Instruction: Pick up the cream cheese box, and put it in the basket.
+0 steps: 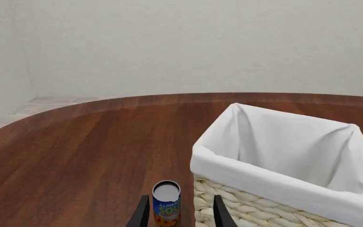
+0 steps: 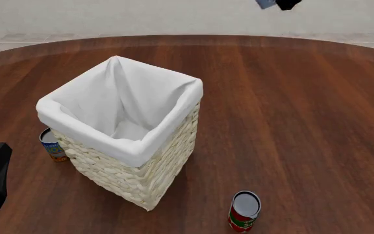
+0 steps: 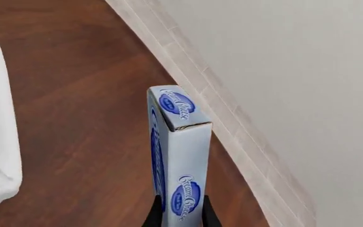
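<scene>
Right gripper [image 3: 178,213] is clamped narrow on the cream cheese box [image 3: 178,156], carrying it high over the far table, well short of the basket [image 2: 144,187], so it can clear the rim. Left gripper [image 1: 181,215] waits spread wide short of a soup can [image 1: 166,202]. One box, one basket, two cans, including the red can [image 2: 244,210].

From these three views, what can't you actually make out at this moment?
- Right gripper: the right wrist view's edge crops it to fingertips on the cream cheese box; the front view's top edge crops both.
- Left gripper: only fingertips show in the left wrist view.
- Basket floor: its liner folds hide most of it.
- Blue soup can: the basket partly hides it in the front view.
</scene>
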